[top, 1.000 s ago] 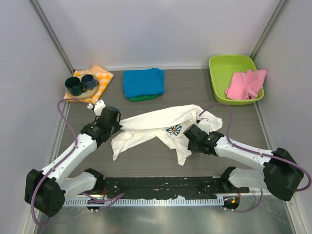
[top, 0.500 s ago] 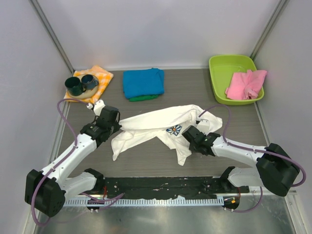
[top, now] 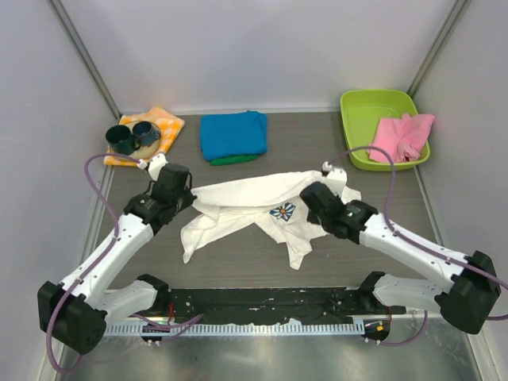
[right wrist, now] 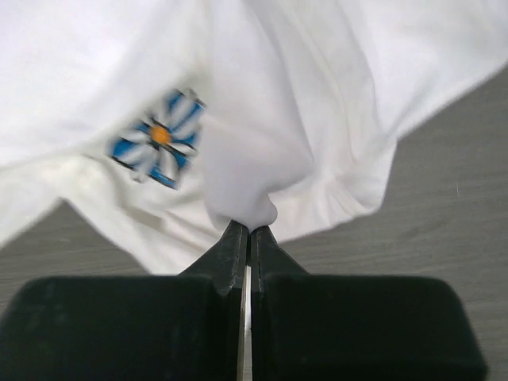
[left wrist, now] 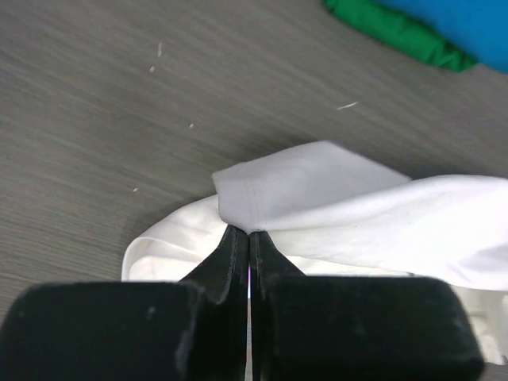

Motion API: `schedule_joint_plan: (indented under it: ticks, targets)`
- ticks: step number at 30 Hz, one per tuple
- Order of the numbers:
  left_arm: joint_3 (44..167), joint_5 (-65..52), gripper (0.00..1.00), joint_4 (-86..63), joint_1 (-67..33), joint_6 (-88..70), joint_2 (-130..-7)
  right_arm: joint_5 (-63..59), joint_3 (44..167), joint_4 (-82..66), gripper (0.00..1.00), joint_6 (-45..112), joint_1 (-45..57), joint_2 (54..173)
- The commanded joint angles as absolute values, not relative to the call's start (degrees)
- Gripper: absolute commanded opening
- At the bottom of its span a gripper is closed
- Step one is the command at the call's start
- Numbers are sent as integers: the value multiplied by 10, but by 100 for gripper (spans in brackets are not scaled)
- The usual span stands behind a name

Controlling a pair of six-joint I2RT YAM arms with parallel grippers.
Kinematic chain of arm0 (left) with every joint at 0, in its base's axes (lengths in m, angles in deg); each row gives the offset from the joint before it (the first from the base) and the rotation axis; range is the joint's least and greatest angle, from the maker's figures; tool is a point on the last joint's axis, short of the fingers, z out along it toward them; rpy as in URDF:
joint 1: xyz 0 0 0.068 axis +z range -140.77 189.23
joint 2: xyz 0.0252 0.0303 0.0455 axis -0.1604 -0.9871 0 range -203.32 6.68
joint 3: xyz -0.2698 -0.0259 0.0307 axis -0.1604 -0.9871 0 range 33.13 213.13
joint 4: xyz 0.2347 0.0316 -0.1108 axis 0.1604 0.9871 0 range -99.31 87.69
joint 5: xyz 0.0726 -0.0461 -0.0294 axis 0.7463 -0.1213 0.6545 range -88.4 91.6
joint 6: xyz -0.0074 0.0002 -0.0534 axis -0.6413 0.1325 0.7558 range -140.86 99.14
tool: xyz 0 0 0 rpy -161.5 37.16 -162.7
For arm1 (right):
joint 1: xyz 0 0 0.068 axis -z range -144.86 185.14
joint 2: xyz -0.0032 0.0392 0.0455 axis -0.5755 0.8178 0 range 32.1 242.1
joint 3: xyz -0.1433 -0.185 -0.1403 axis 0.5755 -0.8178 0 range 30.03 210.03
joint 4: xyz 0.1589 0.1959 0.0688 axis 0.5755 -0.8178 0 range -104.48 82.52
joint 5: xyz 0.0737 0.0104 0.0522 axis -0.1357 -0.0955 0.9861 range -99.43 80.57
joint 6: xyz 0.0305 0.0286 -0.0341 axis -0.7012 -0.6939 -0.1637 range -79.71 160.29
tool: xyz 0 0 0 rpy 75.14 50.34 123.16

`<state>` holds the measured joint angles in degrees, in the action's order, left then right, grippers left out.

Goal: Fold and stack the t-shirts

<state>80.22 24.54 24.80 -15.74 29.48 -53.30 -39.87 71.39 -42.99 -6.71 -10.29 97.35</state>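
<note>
The white t-shirt [top: 246, 208] with a blue daisy print [top: 282, 211] lies crumpled across the middle of the table. My left gripper [top: 190, 196] is shut on its left edge; in the left wrist view a hemmed fold of the white t-shirt [left wrist: 302, 194] is pinched at the gripper [left wrist: 248, 232]. My right gripper [top: 311, 193] is shut on a bunch of the shirt right of the daisy; the right wrist view shows the shirt cloth [right wrist: 238, 190] caught at the gripper [right wrist: 249, 228], with the daisy [right wrist: 159, 139]. A folded turquoise-blue t-shirt [top: 232, 133] rests on a green t-shirt [top: 232, 159] at the back.
An orange-and-white checked cloth [top: 164, 128] with two dark cups [top: 131, 136] sits back left. A lime green tray [top: 373, 107] with pink cloth [top: 401, 136] stands back right. Grey walls close in on both sides.
The right gripper closed on the white t-shirt and moved up and back with it. The left gripper, still holding the shirt's left edge, shifted slightly back.
</note>
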Motion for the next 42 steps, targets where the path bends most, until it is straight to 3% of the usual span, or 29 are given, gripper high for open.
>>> schedule_joint_plan:
  ticks: [1,14,24,28,33,36,42]
  targets:
    - [915,257,0,286,-149,274,-505,-452,905,-454,1,37,-100,914]
    - [1280,166,0,425,-148,168,-425,-210,1313,-500,1,202,-102,840]
    - [1417,67,0,372,-148,127,-305,-14,1604,-492,1,204,-89,866]
    - [1467,18,0,349,-148,121,-301,87,1627,-412,1,174,-41,877]
    - [1489,-27,0,352,-148,133,-329,83,1692,-427,1,160,-8,919]
    - [1455,-15,0,334,-148,133,-332,39,1644,-424,1,171,-9,912]
    - [1264,11,0,257,-148,148,-337,-82,1491,-419,1,198,-8,905]
